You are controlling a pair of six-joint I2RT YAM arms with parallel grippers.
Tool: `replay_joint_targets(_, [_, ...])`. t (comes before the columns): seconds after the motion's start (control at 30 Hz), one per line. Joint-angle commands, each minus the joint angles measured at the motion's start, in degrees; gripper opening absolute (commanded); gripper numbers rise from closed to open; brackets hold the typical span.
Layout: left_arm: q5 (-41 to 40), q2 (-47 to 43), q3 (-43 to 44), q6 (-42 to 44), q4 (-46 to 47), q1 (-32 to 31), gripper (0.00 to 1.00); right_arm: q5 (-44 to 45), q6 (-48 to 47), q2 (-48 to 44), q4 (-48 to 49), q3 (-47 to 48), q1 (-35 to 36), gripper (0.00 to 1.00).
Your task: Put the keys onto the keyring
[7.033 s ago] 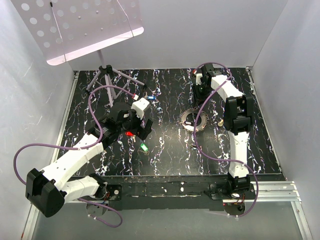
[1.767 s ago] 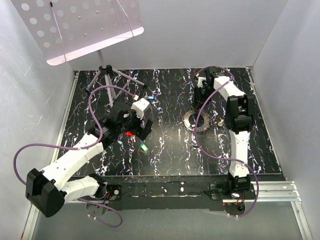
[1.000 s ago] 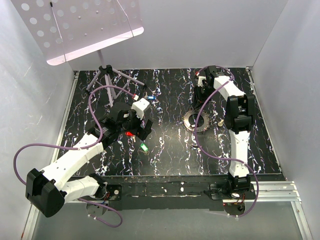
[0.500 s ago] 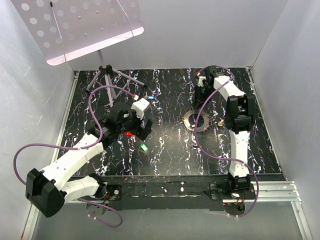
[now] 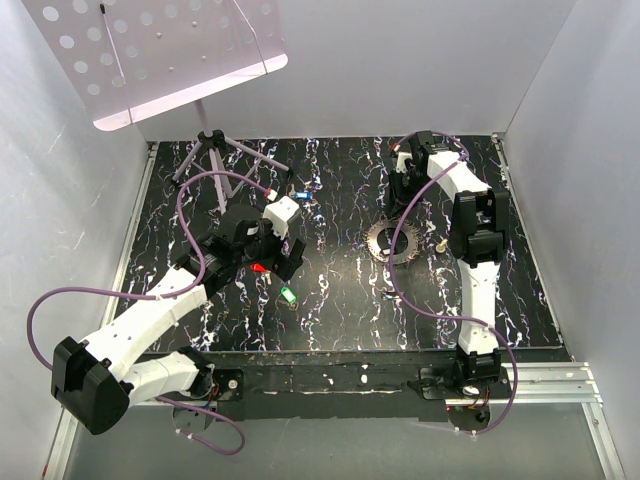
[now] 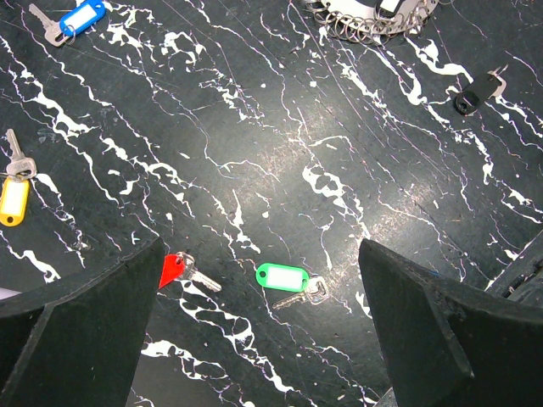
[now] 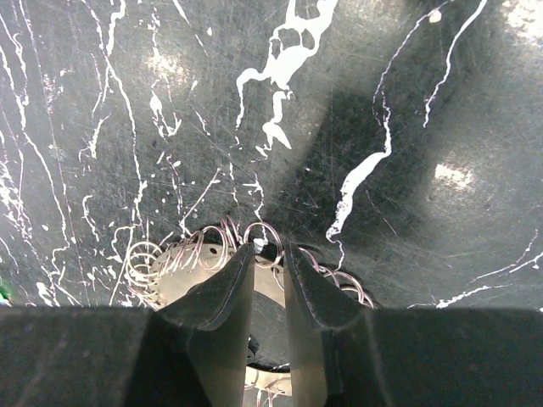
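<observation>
Found keyring (image 5: pixel 390 241) flat on tabletop (image 5: pixel 340 320), right of centre, its rim crowded with small wire loops (image 7: pixel 261 232). Made out no key on it. Counted four keys loose to the left of it: green key (image 6: pixel 282 275) and red key (image 6: pixel 174 270) near each other, yellow key (image 6: pixel 12 202) off to one side, blue key (image 6: pixel 81 17) farther back. Marked all four as well apart from the ring.

Noted left hand (image 6: pixel 260 248) released, fingers (image 6: pixel 85 331) spread wide, hovering with green key between the tips in the wrist view and red key by one tip. Saw it touching neither, as far as could be told. Noted right hand (image 7: pixel 268 248) all but clenched, showing only a slim gap, tips poised at the ring's edge loops. Saw nothing pinched there; could not tell whether touching.

Judged keys light and stiff, lying flat, with little to get under. Reckoned the plastic head the better hold: thicker and less slick than the thin metal blade, and leaving the small ring at the key's end free for threading. Expected a key to skate on the smooth tabletop if nudged sideways. Advised coming straight down, one finger each side of the head. Judged keyring light too, stiff overall but with springy loops. Thought it likely to slide or pivot unless pinned at the rim, away from the loop in use.
</observation>
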Motion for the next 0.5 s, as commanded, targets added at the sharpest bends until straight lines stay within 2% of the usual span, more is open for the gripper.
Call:
replay_joint_targets(0.0, [0.25,-1.06,0.41,0.58,-0.12,0.31,0.99,-1.61,-0.05,-2.04,1.16,1.37,-0.11,0.28])
replay_joint_targets(0.27, [0.34,-1.24,0.50,0.50,-0.12,0.31,1.00,-2.47,-0.67,-8.81,3.17,-3.36,-3.45,0.30])
replay_joint_targets(0.47, [0.51,-1.07,0.50,0.50,-0.12,0.31,1.00,-6.35,5.56,-12.95,8.62,-10.57,-6.35,0.31])
